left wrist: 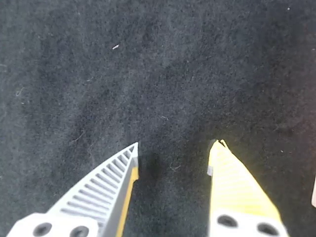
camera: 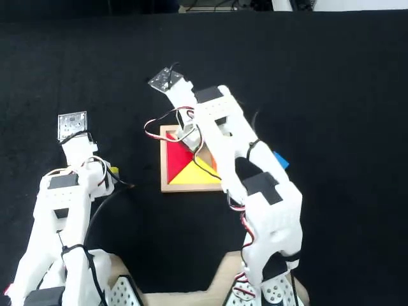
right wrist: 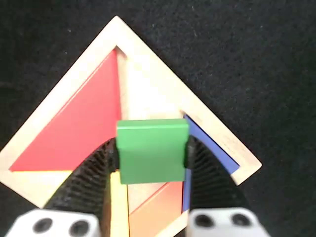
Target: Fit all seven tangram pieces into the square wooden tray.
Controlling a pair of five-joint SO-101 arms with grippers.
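Tray (camera: pixel 164 172) sits on the black desk (camera: pixel 331 95), with the right arm stretched out over it. The right gripper (right wrist: pixel 152 165) has its fingers (right wrist: pixel 91 177) clamped on two sides of the green square (right wrist: pixel 152 148), holding it over the middle of the tray. Can't tell whether it's touching the tray floor. Already in the tray are a red triangle (right wrist: pixel 79 128) along one side, a yellow triangle (camera: pixel 191 174) next to it, an orange piece (right wrist: pixel 158 207), and a blue piece (right wrist: pixel 210 145) against the rim. A loose blue piece (camera: pixel 281 160) lies out on the desk just beside the right arm. The left gripper (left wrist: pixel 177 148) is well apart from the tray, fingers spread open with nothing between them — just bare black cloth underneath.
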